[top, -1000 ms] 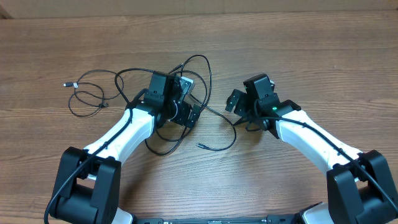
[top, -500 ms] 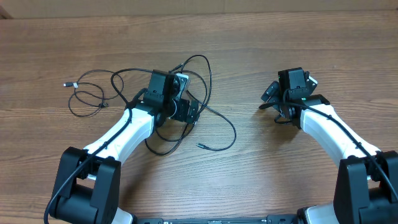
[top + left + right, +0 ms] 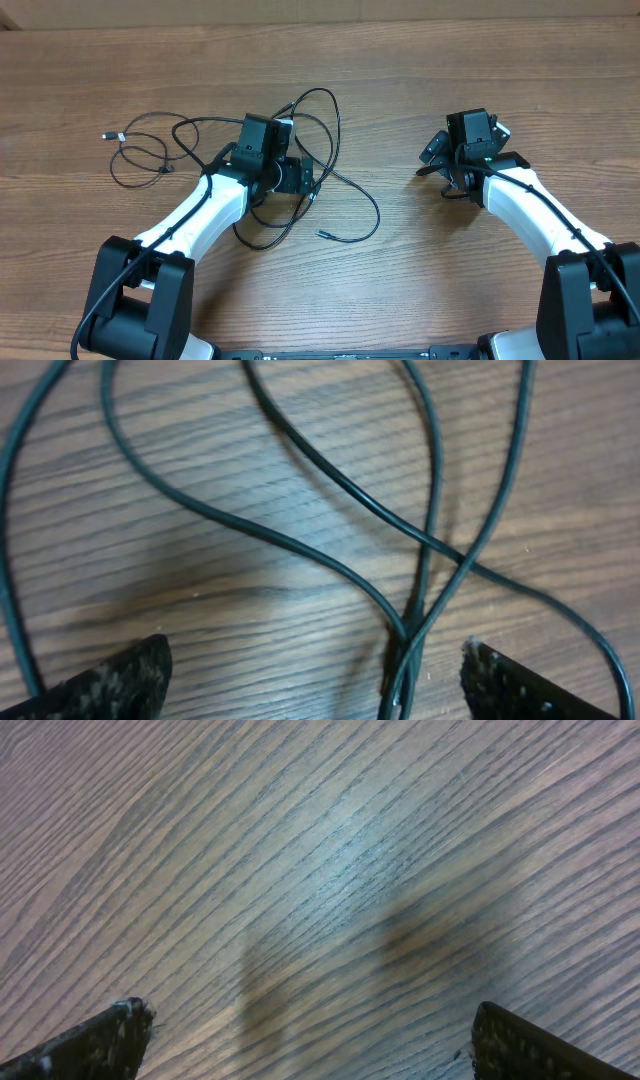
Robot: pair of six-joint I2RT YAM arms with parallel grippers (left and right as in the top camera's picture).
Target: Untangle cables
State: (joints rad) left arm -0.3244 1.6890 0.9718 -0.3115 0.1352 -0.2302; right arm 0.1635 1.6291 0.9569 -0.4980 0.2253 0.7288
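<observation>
Brown, straight-grained wooden tabletop (image 3: 400, 70) carries thin, black, round cables (image 3: 413, 622), lying in loose crossing loops left of centre. The left pincer (image 3: 312, 685) is spread astride converging strands. The right pincer (image 3: 310, 1040), also spread, hangs over bare wood, well apart.

Both arms had smooth white plastic shells (image 3: 195, 212) behind boxy black wrist housings (image 3: 258, 142). A thin black cable (image 3: 535, 212) ran back from the right claw (image 3: 468, 132), past a small green light (image 3: 487, 157).
</observation>
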